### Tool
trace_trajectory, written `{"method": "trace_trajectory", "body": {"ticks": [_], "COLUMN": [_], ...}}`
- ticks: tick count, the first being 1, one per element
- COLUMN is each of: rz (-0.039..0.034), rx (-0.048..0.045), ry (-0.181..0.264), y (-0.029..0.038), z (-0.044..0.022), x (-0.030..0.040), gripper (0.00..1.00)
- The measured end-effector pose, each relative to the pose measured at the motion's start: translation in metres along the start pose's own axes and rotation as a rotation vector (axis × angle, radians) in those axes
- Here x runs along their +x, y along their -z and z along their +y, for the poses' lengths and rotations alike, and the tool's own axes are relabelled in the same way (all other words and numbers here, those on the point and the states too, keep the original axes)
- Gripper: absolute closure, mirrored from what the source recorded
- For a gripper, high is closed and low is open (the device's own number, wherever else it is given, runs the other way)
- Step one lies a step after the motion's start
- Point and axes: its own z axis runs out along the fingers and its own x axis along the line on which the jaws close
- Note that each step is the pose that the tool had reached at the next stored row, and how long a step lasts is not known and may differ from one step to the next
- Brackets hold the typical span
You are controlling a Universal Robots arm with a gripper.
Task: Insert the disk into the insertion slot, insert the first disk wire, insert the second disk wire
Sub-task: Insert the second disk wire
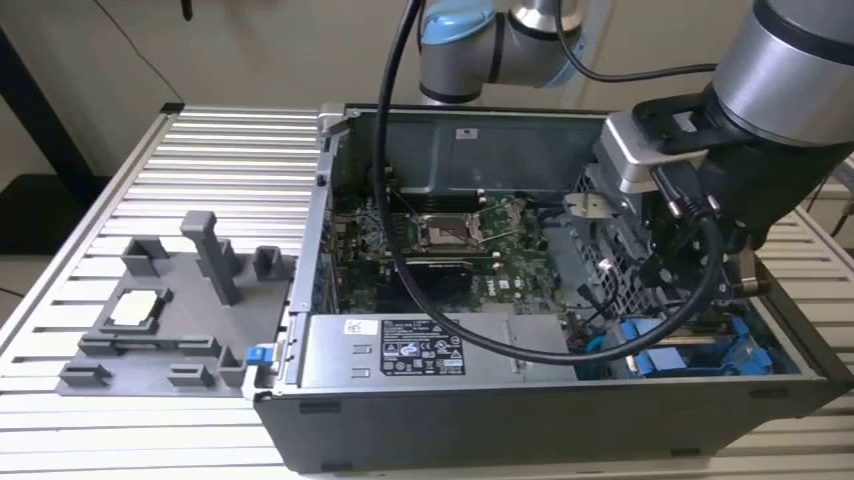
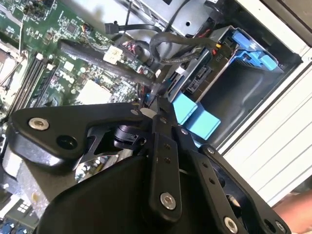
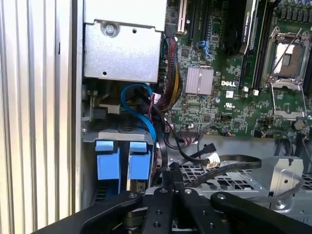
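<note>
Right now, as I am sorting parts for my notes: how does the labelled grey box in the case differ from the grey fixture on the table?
The labelled box sits inside the computer case; the fixture lies outside on the slatted table. The box is smooth-faced with a label; the fixture carries upright posts. Both are grey.

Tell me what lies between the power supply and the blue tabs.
A looped blue cable lies between power supply and blue tabs, in the first wrist view.

In the exterior view a grey fixture tray (image 1: 174,300) is seen at nine o'clock of the green motherboard (image 1: 514,235), a labelled power-supply box (image 1: 414,350) at six o'clock.
</note>
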Motion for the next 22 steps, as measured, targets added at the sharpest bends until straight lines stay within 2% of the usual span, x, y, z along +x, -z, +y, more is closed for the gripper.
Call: {"method": "trace_trajectory", "body": {"ticks": [3, 4, 5, 6, 7, 8, 9, 10, 12, 14, 17, 20, 22], "rz": [0.0039, 0.0098, 0.0232, 0.0397, 0.0532, 0.0627, 0.0680, 0.0698, 0.0704, 0.0704, 0.0715, 0.0719, 0.0719], "rx": [-0.0003, -0.0007, -0.0019, -0.0032, -0.0042, -0.0050, -0.0055, -0.0056, -0.0055, -0.0056, -0.0056, -0.0057, -0.0056], "ry": [0.001, 0.001, 0.003, 0.005, 0.006, 0.007, 0.008, 0.008, 0.008, 0.008, 0.008, 0.008, 0.008], "y": [0.0000, 0.0000, -0.0001, -0.0003, -0.0006, -0.0010, -0.0015, -0.0020, -0.0011, 0.0029, 0.0039, 0.0094, 0.0103], "z": [0.0000, -0.0001, 0.0000, 0.0001, 0.0002, 0.0003, 0.0006, 0.0010, 0.0016, 0.0019, 0.0029, 0.0024, 0.0026], "x": [-0.0001, -0.0006, -0.0014, -0.0029, -0.0053, -0.0083, -0.0120, -0.0162, -0.0214, -0.0236, -0.0271, -0.0281, -0.0282], "gripper": [0.87, 0.87, 0.87, 0.85, 0.80, 0.80, 0.80, 0.73, 0.73, 0.73, 0.73, 0.73, 0.73]}}
